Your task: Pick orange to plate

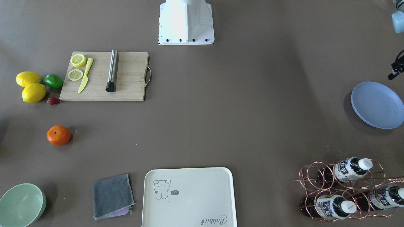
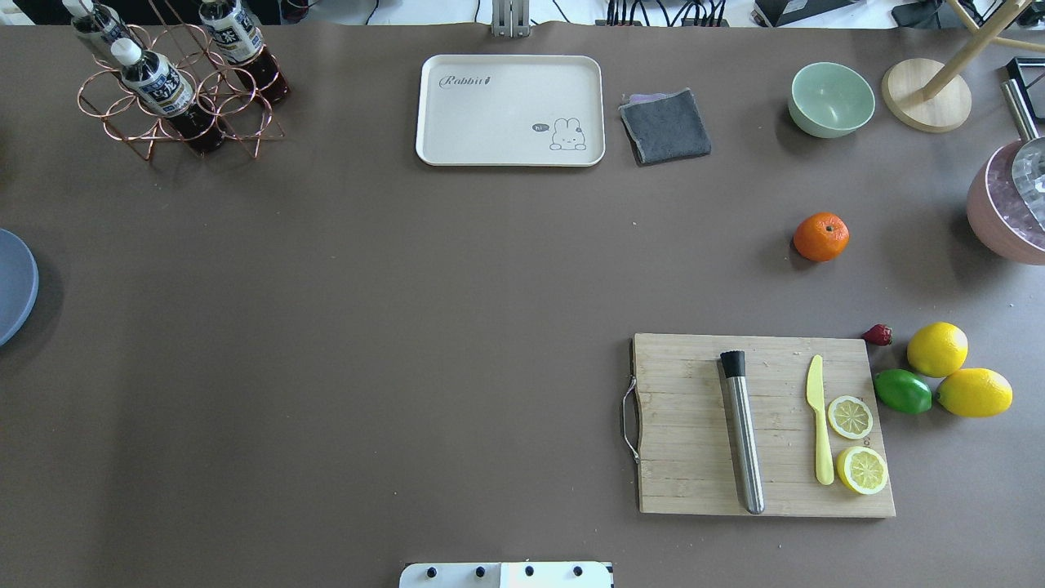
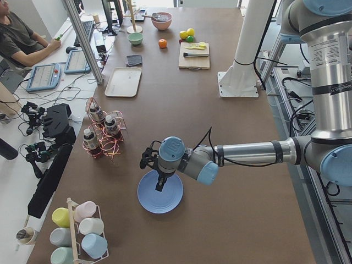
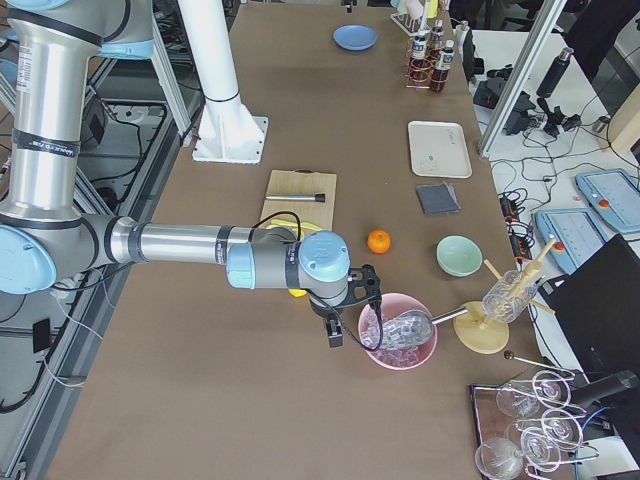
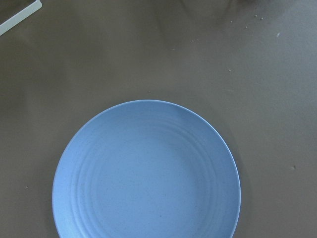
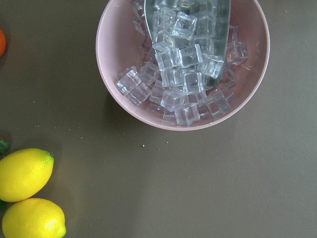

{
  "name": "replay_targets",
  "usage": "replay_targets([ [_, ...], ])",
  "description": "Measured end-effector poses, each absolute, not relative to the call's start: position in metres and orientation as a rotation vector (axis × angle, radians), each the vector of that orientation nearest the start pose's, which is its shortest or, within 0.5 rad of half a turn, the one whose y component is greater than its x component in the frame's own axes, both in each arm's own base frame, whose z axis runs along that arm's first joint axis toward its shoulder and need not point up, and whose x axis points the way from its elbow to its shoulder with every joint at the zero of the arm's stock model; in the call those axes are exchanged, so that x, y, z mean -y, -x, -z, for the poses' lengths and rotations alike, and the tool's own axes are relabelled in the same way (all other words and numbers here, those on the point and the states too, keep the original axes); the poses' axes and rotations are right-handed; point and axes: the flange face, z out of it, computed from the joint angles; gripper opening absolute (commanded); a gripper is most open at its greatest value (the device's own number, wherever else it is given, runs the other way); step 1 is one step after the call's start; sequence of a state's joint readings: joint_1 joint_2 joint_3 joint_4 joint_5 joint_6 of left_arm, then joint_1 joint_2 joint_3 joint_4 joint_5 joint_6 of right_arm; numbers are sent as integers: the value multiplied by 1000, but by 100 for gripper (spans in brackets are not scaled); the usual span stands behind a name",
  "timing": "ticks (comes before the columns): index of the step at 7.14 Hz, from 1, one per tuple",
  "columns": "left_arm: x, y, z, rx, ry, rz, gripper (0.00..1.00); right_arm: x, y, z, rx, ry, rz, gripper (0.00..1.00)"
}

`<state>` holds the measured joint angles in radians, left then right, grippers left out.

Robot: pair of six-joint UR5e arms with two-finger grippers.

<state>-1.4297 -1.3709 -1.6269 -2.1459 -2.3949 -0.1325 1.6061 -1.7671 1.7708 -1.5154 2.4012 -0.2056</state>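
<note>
The orange (image 2: 821, 237) lies alone on the brown table on my right side, between the green bowl and the cutting board; it also shows as the orange (image 1: 59, 135). The blue plate (image 1: 377, 105) sits at the far left end and holds nothing. It fills the left wrist view as the plate (image 5: 146, 173). My left gripper (image 3: 154, 170) hangs just above the plate; it is open. My right gripper (image 4: 352, 312) hovers beside a pink bowl of ice, a short way from the orange (image 4: 379, 241); it is open too.
A wooden cutting board (image 2: 694, 425) carries a steel muddler, a yellow knife and lemon slices. Two lemons (image 2: 937, 349), a lime and a strawberry lie beside it. A cream tray (image 2: 510, 110), grey cloth, green bowl (image 2: 831, 99), pink ice bowl (image 6: 183, 64) and bottle rack (image 2: 175, 82) ring the table.
</note>
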Motion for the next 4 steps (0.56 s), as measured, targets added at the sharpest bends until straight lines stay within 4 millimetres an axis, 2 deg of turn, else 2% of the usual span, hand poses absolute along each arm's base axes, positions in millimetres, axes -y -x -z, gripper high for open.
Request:
replay_targets([
  [4,426,0,-664,-854,-284,-187,97,411,-73,-641,820,-151,185,100],
])
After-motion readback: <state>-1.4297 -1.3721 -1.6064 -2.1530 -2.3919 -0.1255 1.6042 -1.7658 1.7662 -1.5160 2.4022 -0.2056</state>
